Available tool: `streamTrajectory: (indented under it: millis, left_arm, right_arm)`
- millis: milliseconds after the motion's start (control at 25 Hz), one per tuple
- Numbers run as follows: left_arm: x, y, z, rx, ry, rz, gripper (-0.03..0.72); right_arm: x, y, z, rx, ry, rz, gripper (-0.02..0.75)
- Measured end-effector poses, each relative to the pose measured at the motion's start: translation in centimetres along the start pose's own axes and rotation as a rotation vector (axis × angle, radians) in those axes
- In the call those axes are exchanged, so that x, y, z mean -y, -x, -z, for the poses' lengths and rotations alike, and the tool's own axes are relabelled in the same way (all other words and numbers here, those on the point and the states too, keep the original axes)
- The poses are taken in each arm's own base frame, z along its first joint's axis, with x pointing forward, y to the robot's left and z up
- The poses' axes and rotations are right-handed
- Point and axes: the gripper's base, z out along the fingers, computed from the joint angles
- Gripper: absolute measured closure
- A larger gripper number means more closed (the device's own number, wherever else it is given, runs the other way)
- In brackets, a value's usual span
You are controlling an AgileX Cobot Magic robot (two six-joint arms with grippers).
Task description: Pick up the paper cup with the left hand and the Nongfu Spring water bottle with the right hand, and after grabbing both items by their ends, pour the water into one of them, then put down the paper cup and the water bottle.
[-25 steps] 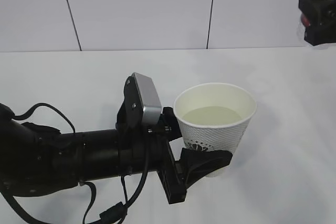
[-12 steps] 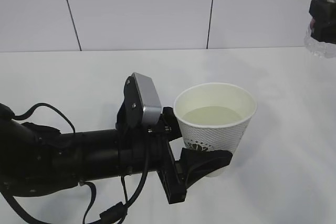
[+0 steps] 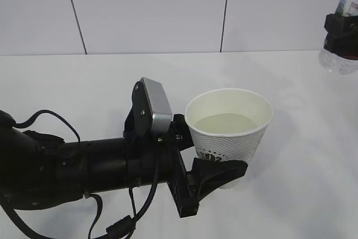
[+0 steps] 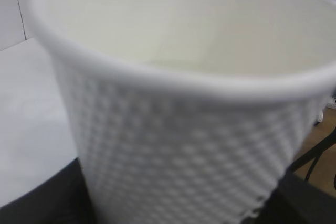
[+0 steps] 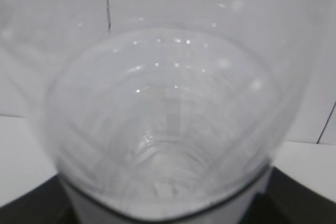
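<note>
We keep left pincer (image 3: 215,163) clamped low on upright paper cup (image 3: 229,132) holding water (image 3: 226,122), right pincer (image 3: 341,29) clamped on Nongfu Spring water bottle (image 3: 341,60) near table's (image 3: 84,88) far right edge, ready for set-down.

The left hand (image 3: 84,166) is a thick black tube trailing looped black cables, topped by a silver-grey rounded plate (image 3: 155,106). Its claw (image 3: 215,160) is black.

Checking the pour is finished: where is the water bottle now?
The water bottle sits at the exterior view's far right edge, held by the right gripper, well away from the paper cup.
</note>
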Motion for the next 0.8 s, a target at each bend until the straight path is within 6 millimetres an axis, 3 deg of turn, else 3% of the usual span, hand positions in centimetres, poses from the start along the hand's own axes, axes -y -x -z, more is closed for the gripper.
streamTrajectory:
  millis: [800]
  left_arm:
    - [0.0, 0.0, 0.0, 0.002, -0.001, 0.0, 0.167]
  right_arm:
    - [-0.5, -5.9, -4.3, -0.041, -0.004, -0.003, 0.282]
